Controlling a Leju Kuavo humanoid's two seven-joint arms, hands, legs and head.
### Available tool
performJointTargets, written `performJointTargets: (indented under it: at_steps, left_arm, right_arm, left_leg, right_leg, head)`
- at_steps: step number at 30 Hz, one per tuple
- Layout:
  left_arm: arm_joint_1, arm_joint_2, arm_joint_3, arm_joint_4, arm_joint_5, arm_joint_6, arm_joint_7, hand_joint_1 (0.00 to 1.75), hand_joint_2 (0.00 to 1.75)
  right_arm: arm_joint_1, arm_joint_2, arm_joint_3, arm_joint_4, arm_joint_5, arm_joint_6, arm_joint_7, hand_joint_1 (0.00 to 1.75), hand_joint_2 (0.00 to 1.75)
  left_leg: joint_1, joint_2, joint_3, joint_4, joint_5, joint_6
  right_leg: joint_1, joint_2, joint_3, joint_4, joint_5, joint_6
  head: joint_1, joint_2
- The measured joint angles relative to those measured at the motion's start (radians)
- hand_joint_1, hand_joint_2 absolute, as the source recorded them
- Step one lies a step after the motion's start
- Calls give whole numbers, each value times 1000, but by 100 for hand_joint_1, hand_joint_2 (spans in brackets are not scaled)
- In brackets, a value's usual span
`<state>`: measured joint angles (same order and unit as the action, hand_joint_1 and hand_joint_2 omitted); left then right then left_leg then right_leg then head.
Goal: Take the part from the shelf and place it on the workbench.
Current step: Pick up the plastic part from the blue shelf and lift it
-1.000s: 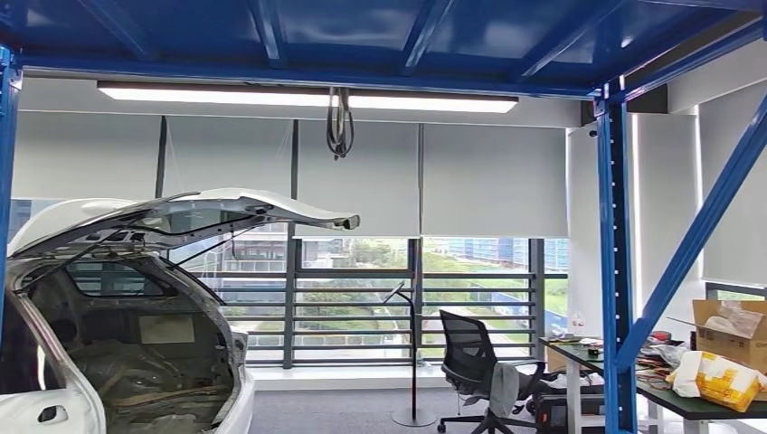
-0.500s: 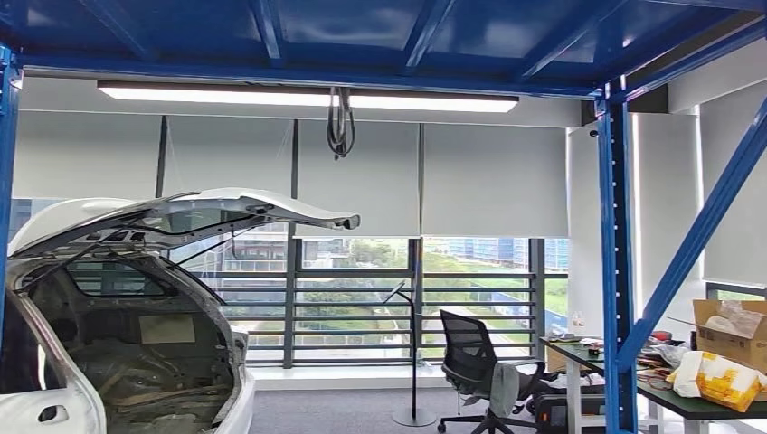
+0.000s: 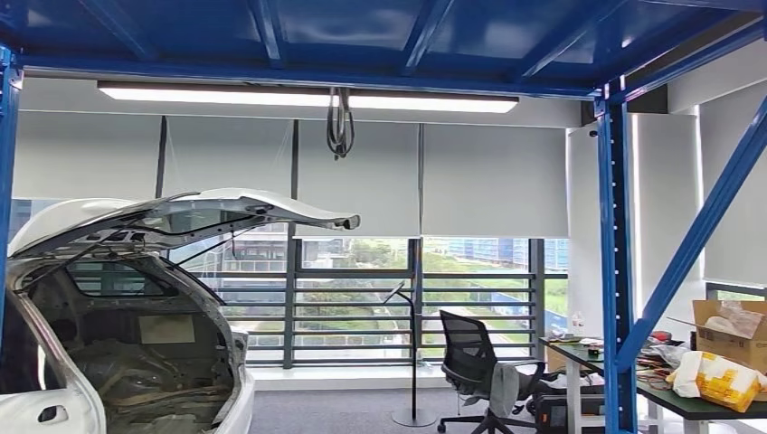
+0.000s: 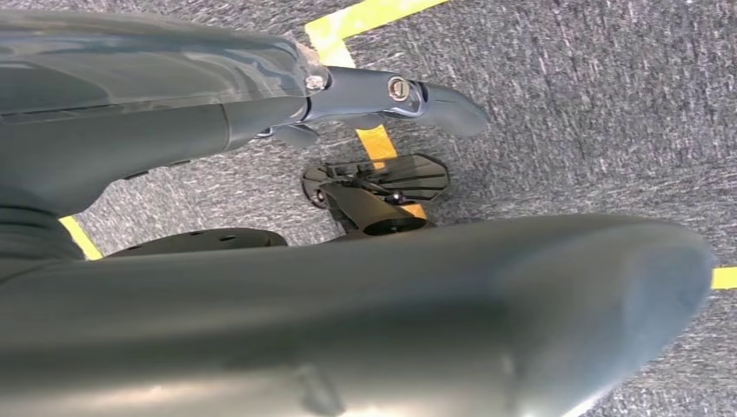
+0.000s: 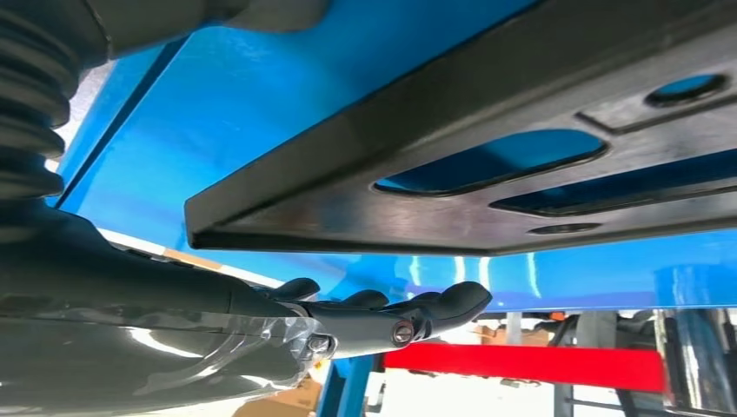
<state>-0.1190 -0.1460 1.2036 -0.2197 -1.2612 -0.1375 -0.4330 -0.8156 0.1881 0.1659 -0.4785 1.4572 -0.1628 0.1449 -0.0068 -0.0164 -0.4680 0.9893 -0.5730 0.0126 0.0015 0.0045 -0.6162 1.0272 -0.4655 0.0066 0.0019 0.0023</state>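
Note:
The part (image 5: 487, 165) is a flat black metal plate with long slots, lying against the bright blue shelf panel (image 5: 261, 113). My right hand (image 5: 382, 317) reaches along one face of it with its fingers (image 5: 434, 306) stretched out straight; a strip of blue shows between them and the plate. The thumb (image 5: 226, 13) lies on the plate's other side. My left hand (image 4: 382, 95) hangs over grey carpet, its fingers straight and holding nothing.
The blue rack frame (image 3: 615, 271) spans the head view overhead and at right. A white car body (image 3: 127, 307) with a raised tailgate stands at left. At right is a cluttered dark table (image 3: 687, 402) with cardboard boxes and an office chair (image 3: 475, 371). Yellow tape (image 4: 365, 52) marks the floor.

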Motion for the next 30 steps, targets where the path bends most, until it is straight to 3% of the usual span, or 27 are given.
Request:
performJointTargets:
  at_steps: [23,24,27,28,30]
  left_arm:
    - [3,-7,0,0,-3,1,0,0,0]
    - [4,-7,0,0,-2,1,0,0,0]
    - [6,-7,0,0,-2,1,0,0,0]
    - [6,-7,0,0,-2,1,0,0,0]
    - [7,-7,0,0,-1,1,-2,0,0]
  right_arm:
    - [-15,43,32,24,27,15,-32,0,175]
    - [-15,43,31,25,24,15,-32,24,175]
    - [-16,42,31,32,12,20,-33,155,175]
    - [-16,42,31,35,6,25,-35,175,175]
    - [-19,40,28,41,-6,35,-42,175,175]
  left_leg:
    - [0,0,0,0,0,0]
    - [0,0,0,0,0,0]
    - [0,0,0,0,0,0]
    - [0,0,0,0,0,0]
    - [0,0,0,0,0,0]
  right_leg:
    - [0,0,0,0,0,0]
    - [0,0,0,0,0,0]
    - [0,0,0,0,0,0]
    - [0,0,0,0,0,0]
    - [0,0,0,0,0,0]
  head:
    - [0,0]
    - [0,0]
    - [0,0]
    - [0,0]
    - [0,0]
